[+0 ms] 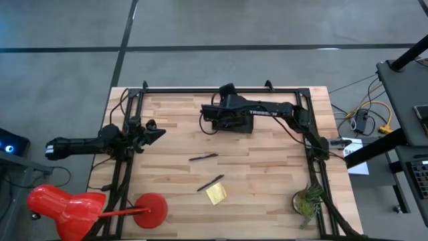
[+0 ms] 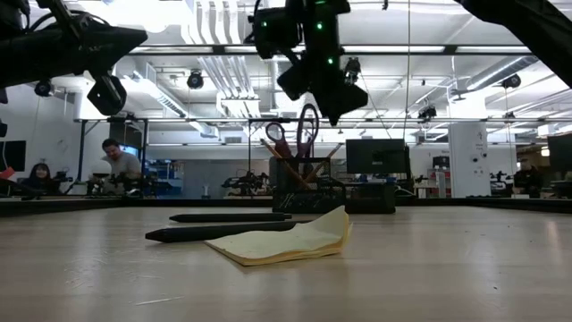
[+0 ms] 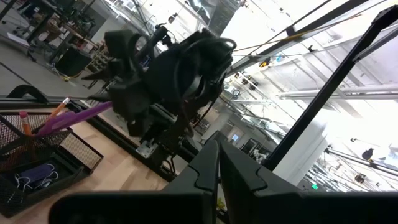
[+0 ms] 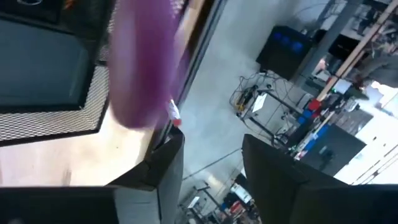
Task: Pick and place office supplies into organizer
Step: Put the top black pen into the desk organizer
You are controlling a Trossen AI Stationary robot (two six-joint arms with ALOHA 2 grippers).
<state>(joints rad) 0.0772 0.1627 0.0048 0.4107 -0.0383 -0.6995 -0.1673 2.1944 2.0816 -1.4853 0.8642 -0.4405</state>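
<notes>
The black mesh organizer [image 1: 224, 126] [image 2: 304, 190] stands at the table's far middle. Purple-handled scissors [image 2: 308, 125] [image 4: 144, 62] stand in it, handles up, beside leaning pencils [image 2: 273, 150]. My right gripper [image 4: 211, 168] [image 2: 335, 94] hovers open just above the organizer, and the scissors' handle shows past one fingertip, outside the gap. Two dark pens [image 1: 204, 157] [image 1: 210, 183] and a yellow sticky-note pad [image 1: 216, 194] [image 2: 286, 241] lie flat on the table nearer the front. My left gripper [image 1: 157, 132] [image 3: 219, 165] waits shut at the left side, above the table.
A small green plant [image 1: 307, 201] stands at the near right corner. A red object on a rod [image 1: 67, 204] sits at the near left corner. A black frame [image 1: 221, 90] runs around the table's edges. Bare wood lies between the pens and the organizer.
</notes>
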